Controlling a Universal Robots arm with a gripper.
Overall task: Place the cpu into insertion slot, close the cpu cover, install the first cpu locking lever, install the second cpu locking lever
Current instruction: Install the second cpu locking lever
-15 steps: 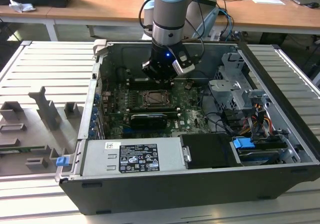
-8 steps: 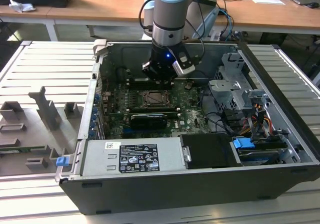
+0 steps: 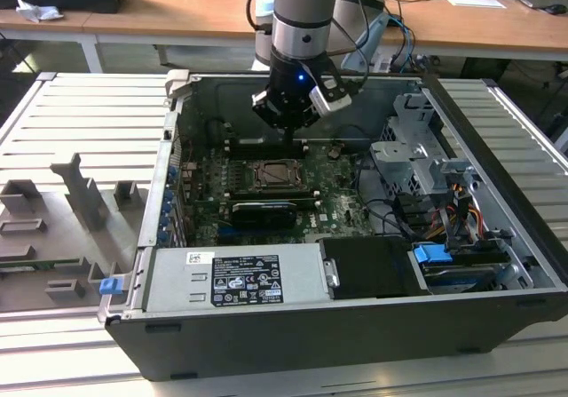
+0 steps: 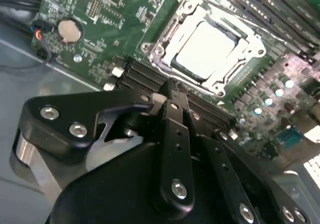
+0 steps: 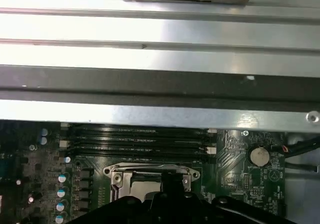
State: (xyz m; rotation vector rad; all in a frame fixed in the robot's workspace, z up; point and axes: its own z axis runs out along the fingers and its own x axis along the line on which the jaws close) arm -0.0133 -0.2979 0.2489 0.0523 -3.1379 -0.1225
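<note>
Your gripper (image 4: 172,91) was closed and held nothing. It hung above the board (image 3: 333,203), just past the slot (image 3: 277,176) toward 12 o'clock in the exterior view. The cpu (image 4: 206,51) sat in the slot, and the cover (image 4: 200,86) lay flat around it.
</note>
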